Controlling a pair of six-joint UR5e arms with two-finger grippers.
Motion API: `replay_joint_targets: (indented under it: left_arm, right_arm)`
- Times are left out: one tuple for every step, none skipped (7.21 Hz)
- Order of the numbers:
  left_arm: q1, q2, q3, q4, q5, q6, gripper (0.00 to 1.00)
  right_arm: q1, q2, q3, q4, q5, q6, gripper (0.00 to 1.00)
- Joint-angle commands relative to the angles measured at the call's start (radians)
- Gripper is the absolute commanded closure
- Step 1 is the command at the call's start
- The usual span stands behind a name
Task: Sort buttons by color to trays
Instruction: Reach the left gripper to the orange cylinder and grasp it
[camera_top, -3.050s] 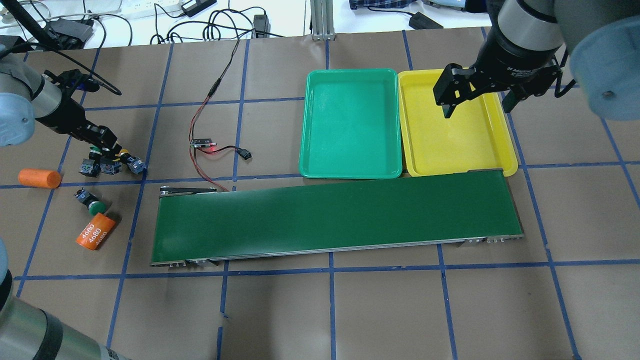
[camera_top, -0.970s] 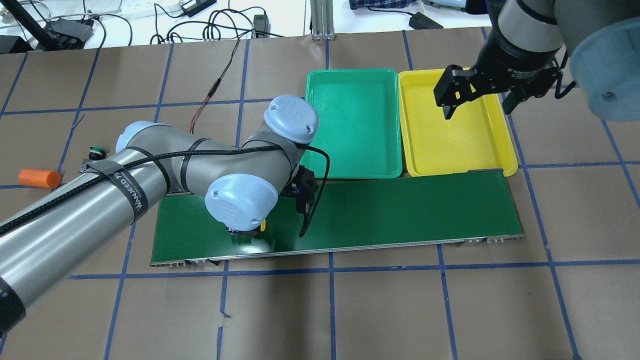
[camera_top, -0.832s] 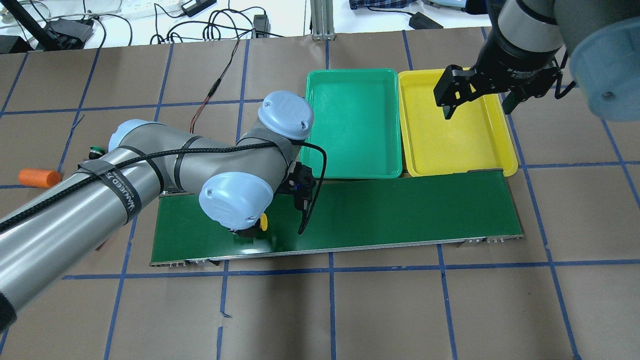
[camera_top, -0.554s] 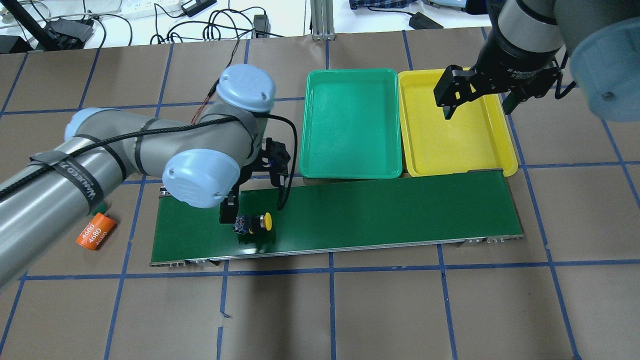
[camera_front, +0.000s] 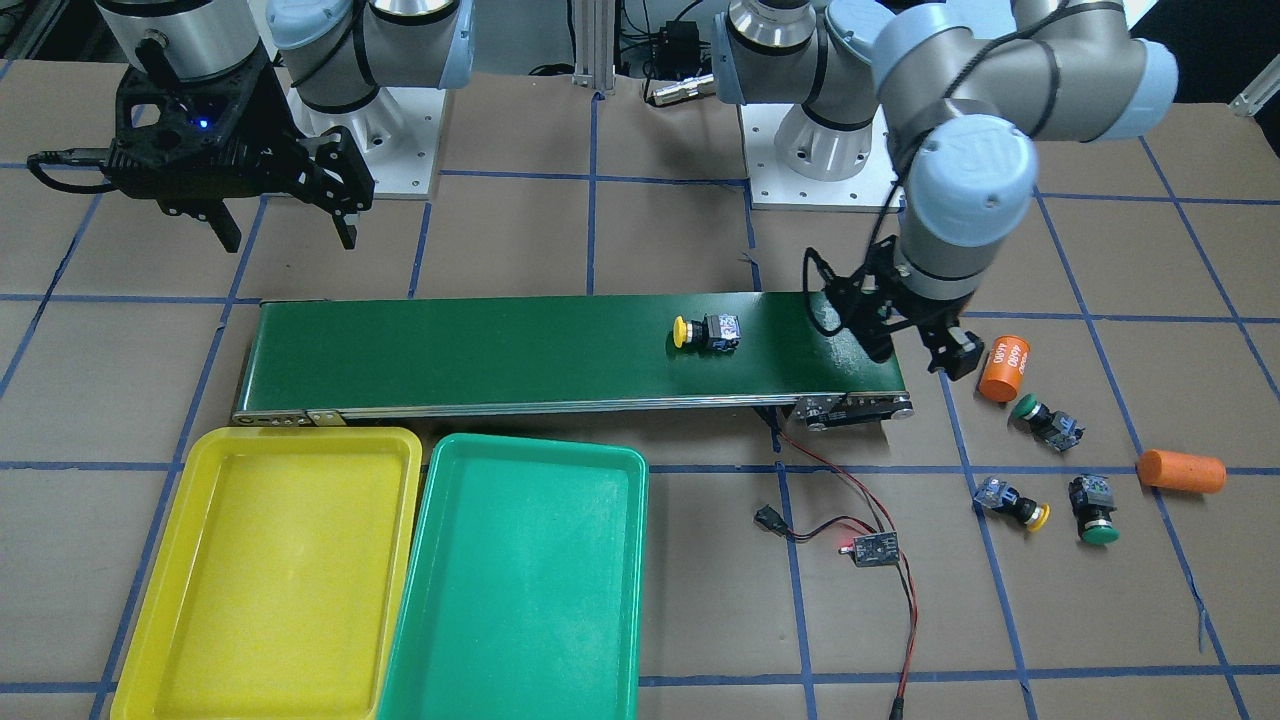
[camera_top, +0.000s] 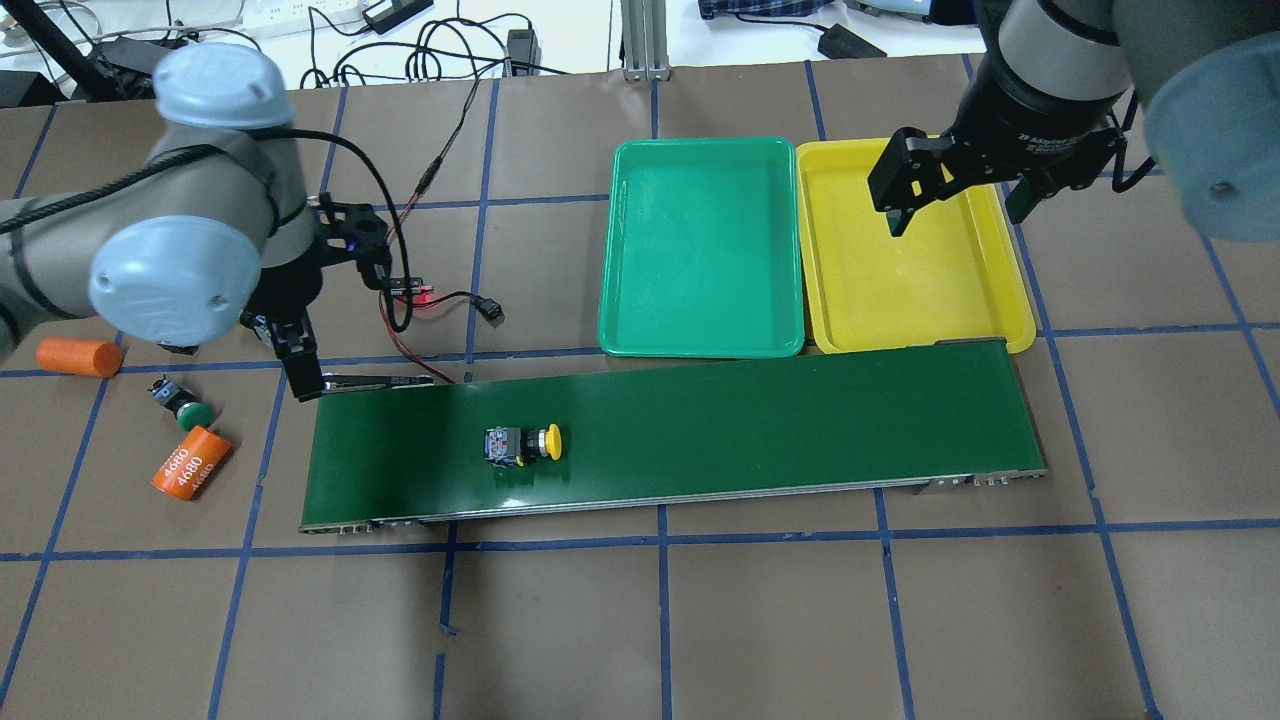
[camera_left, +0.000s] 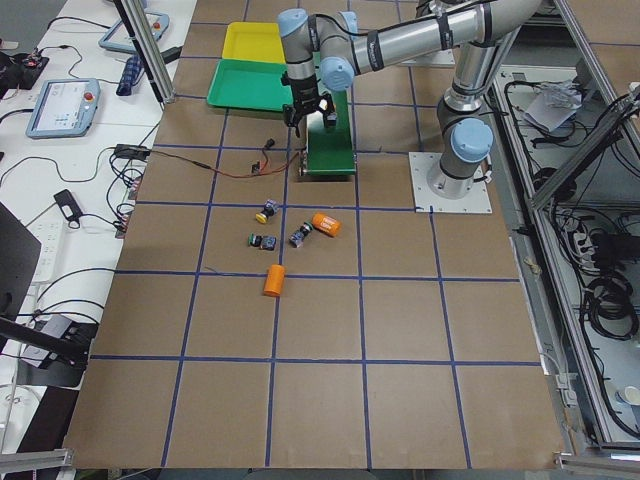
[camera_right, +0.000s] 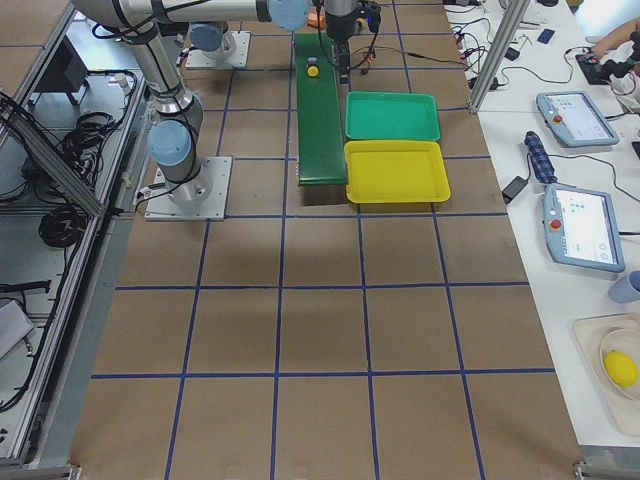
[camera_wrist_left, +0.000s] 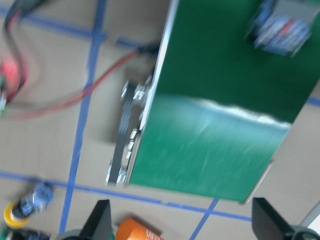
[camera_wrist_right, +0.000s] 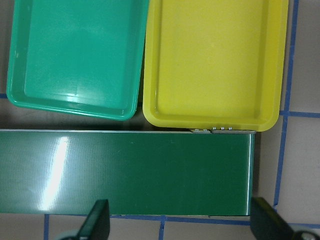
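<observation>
Yellow button (camera_top: 525, 444): is lying on its side on the conveyor belt (camera_top: 780, 420), in the belt's left third as the overhead view shows it, with its cap pointing to 3 o'clock, toward the tray end. Nothing is touching it. Its flat switch block is resting on the belt, which I judge is stopping the round cap from rolling.

Conveyor belt: is stretching from 9 to 3 o'clock across the bench (camera_top: 760, 620), apparently bridging one arm's reach to the other's.

Left fingers (camera_front: 958, 352): are hanging spread wide and gripping nothing, just off the belt's 9 o'clock end. They are sitting between the belt and the loose buttons, probably handy for the next pick.

Waiting buttons: three are lying on the bench out at 9 o'clock. A green one (camera_front: 1040, 420) is just beside an orange cylinder (camera_front: 1003, 367). A yellow one (camera_front: 1012, 503) and another green one (camera_front: 1092, 500) are sitting near each other toward 10 o'clock.

Right fingers (camera_top: 890, 195): are hovering wide open and empty, high over the yellow tray (camera_top: 900, 300), likely waiting where the button should be arriving.

Trays: the yellow tray and the green tray (camera_top: 700, 250) are sitting side by side at 12 o'clock of the belt's right half, close against it, so a drop needs little travel. No button is lying in either, so the sorting is barely starting.
</observation>
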Motion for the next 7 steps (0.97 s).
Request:
replay_joint_targets:
  left_arm:
    - [0.268,-0.036,0.009,0.016,-0.136,0.327,0.0]
    - [0.331,-0.062,0.021,0.116,-0.133,0.474,0.0]
    - [0.379,-0.099,0.023,0.219,-0.13,0.637,0.0]
    - [0.438,-0.135,0.026,0.287,-0.131,0.683,0.0]
    - [0.494,-0.174,0.043,0.335,-0.133,0.778,0.0]
    - [0.529,-0.214,0.087,0.346,-0.135,0.864,0.0]
    - [0.54,-0.258,0.145,0.348,-0.135,0.918,0.0]
  right_arm:
    - [-0.017,-0.006,-0.006,0.024,-0.05,-0.062,0.0]
    - [-0.008,-0.024,-0.009,0.085,-0.035,-0.062,0.0]
    - [-0.008,-0.027,-0.009,0.086,-0.035,-0.062,0.0]
    - [-0.009,-0.024,-0.009,0.092,-0.038,-0.056,0.0]
    - [-0.008,-0.027,-0.005,0.095,-0.03,-0.05,0.0]
    - [-0.008,-0.024,-0.006,0.094,0.014,-0.049,0.0]
    - [-0.008,-0.021,-0.006,0.094,0.026,-0.047,0.0]
